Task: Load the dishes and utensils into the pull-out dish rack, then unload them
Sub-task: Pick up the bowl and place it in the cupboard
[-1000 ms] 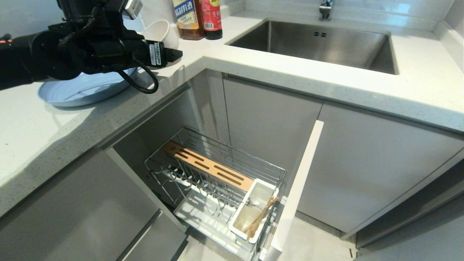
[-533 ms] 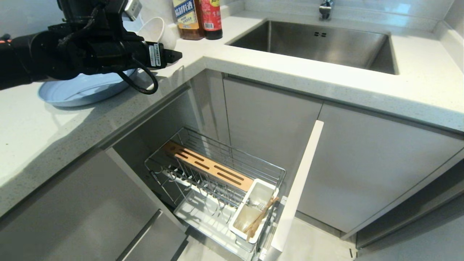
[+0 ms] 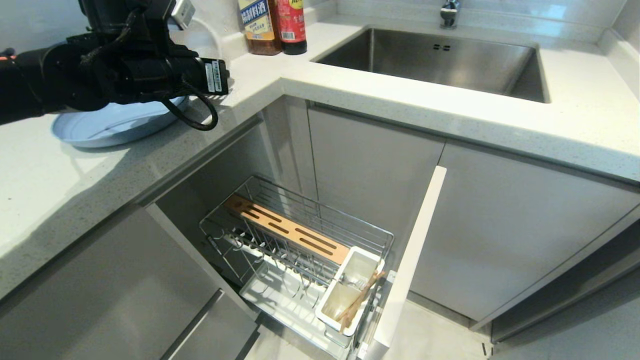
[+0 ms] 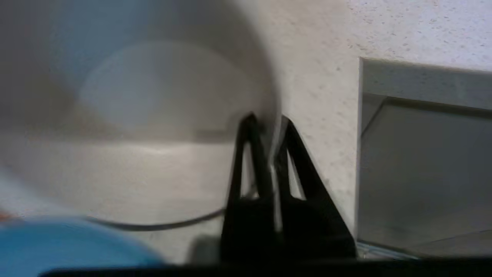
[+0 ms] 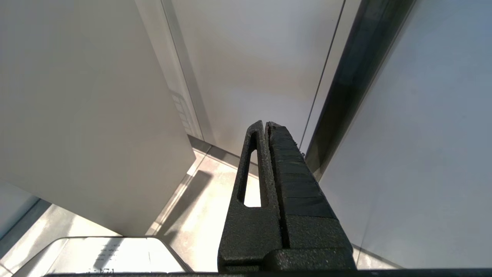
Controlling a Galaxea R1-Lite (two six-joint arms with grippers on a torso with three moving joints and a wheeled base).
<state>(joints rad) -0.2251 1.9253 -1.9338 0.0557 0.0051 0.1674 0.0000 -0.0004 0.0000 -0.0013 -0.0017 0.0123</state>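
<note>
The cream-white bowl (image 3: 212, 35) stands on the counter behind my left arm, mostly hidden in the head view. In the left wrist view the bowl (image 4: 153, 96) fills much of the left half of the frame and my left gripper (image 4: 269, 123) is shut on its rim, one finger inside and one outside. The pale blue plate (image 3: 100, 127) lies on the counter under that arm. Below, the pull-out dish rack (image 3: 300, 220) is drawn out with its wire slots bare. Its white utensil cup (image 3: 350, 290) holds the chopsticks (image 3: 360, 297) and the fork (image 3: 352, 282). My right gripper (image 5: 266, 123) hangs shut and low beside cabinet panels.
Two sauce bottles (image 3: 272, 25) stand just behind the bowl. The steel sink (image 3: 435, 60) and faucet (image 3: 450, 12) are at the back right. The rack's narrow front panel (image 3: 412, 260) juts out, and a grey drawer front (image 3: 200, 320) sits to its left.
My left gripper has gone from open to shut on the bowl's rim; the finger that stuck out to the right has drawn in. The bowl has shifted slightly.
</note>
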